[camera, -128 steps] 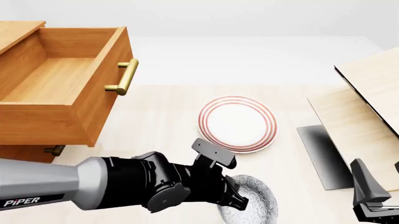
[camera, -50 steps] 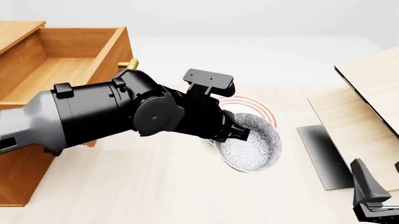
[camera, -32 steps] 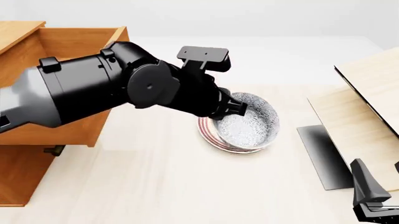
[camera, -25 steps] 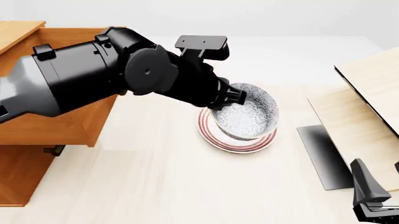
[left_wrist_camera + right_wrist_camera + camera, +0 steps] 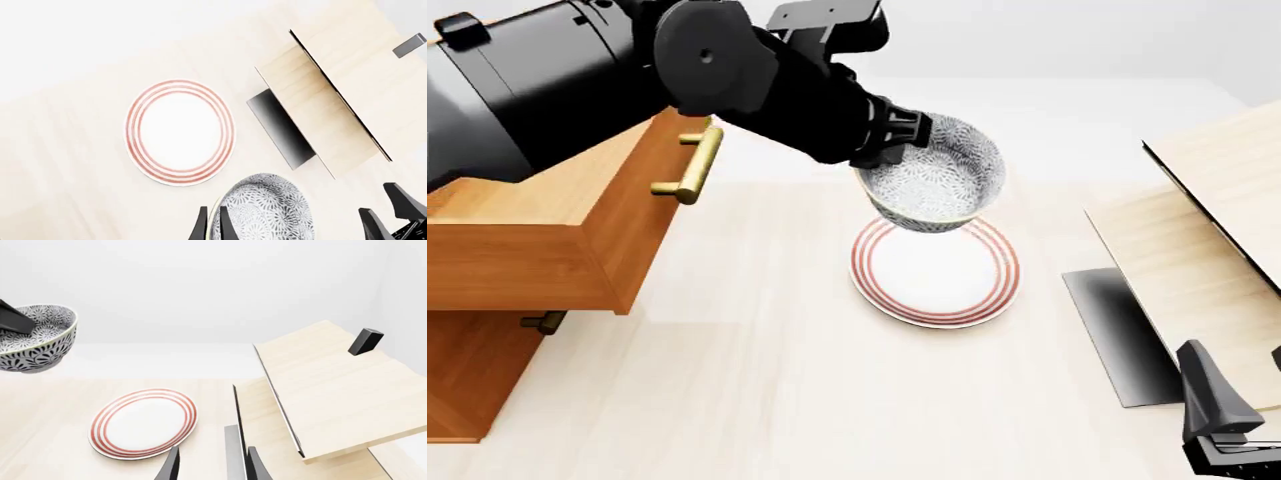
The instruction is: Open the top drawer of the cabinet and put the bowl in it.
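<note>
While clamped by its rim in the left jaws, the bowl hangs above the plate.

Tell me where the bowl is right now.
In the front view the bowl hangs mid-air in the left pincer, above the plate, right of the open drawer.

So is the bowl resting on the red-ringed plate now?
No, the bowl hangs clear above the plate, held at its rim by the left arm's jaws.
</note>
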Controlling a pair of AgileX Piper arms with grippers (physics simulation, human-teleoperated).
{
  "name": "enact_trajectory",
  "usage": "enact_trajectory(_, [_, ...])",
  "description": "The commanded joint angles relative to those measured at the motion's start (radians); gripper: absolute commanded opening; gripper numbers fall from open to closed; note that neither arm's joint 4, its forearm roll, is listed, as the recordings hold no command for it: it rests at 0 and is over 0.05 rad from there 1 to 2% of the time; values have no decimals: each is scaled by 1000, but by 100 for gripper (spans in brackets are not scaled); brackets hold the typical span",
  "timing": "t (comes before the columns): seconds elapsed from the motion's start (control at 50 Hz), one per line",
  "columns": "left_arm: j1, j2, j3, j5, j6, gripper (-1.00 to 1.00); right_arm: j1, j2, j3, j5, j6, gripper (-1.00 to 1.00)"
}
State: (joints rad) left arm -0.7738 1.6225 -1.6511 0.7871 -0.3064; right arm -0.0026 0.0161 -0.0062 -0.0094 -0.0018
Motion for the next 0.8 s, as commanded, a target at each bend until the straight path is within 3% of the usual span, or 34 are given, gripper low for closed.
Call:
enact_trajectory(0.02, [40,-3,-70,41,5,-100,0,-4,1,3,0,100])
enact_trajectory(0.8, [192,-61,-125,90,1,-100,0,-4,1,3,0,100])
